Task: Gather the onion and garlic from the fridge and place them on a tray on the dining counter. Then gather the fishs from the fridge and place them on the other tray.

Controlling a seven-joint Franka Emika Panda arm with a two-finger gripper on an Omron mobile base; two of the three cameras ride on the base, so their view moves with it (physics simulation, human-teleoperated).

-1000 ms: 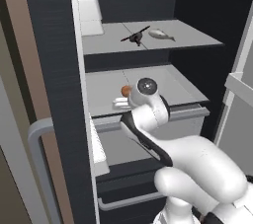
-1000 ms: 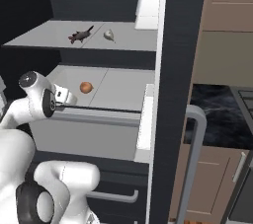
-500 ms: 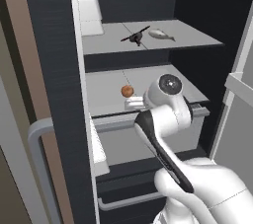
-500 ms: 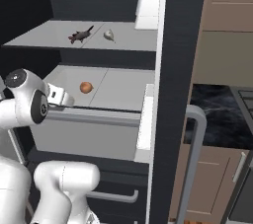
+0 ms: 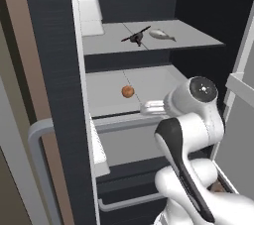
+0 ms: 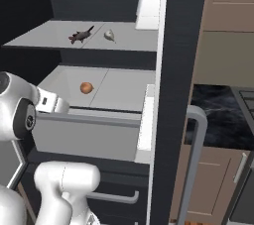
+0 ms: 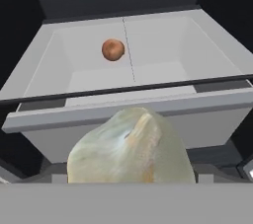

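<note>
Arm has swung right and pulled back from the fridge (image 5: 54, 70) since a second ago. Pincer (image 7: 131, 181) holds a pale, whitish garlic (image 7: 131, 154) just outside the bin's (image 7: 148, 112) front wall, jaws wide around it. Onion (image 5: 128, 91) unmoved on the shelf above the bin, well apart from the pincer. Fish (image 5: 161, 34) unmoved on the upper shelf (image 5: 198, 40), beside a dark object (image 5: 135, 37).

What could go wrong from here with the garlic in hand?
1. Garlic covers whatever holds it in the hand view, so the grip can't be checked and it may slip in transit.
2. Door stands close beside the arm; a wide swing may clip it.
3. Onion lies loose on the shelf above the bin and may roll when grasped.
</note>
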